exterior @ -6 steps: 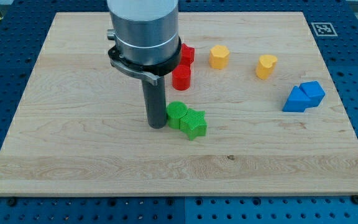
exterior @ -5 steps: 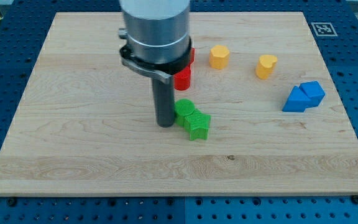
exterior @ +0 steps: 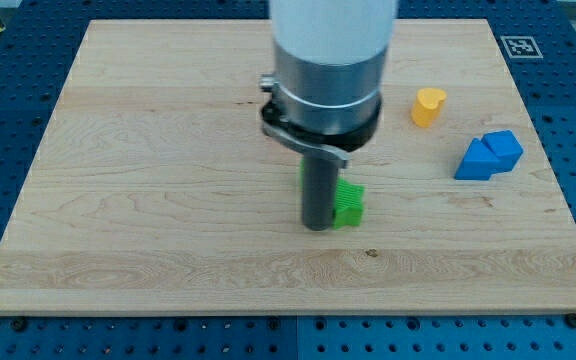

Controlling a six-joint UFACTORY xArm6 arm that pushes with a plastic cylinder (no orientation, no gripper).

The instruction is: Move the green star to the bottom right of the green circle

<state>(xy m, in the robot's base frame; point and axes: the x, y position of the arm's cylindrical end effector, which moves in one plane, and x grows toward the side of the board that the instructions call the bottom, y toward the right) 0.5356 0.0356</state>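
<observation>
My tip (exterior: 317,226) rests on the wooden board (exterior: 148,200) near its middle. The green star (exterior: 348,204) lies just right of the tip, touching the rod's right side, partly hidden by it. Only a thin green sliver of the green circle (exterior: 303,176) shows at the rod's left edge, above and left of the star; the rest is hidden behind the rod.
A yellow block (exterior: 428,105) sits at the upper right. Two blue blocks (exterior: 489,155) stand together at the right. The arm's wide grey body (exterior: 328,70) covers the board's upper middle, hiding the red blocks and another yellow block.
My tip has moved right and slightly down. The green star and green circle have been pushed right with it. The arm now hides the red blocks and one yellow block.
</observation>
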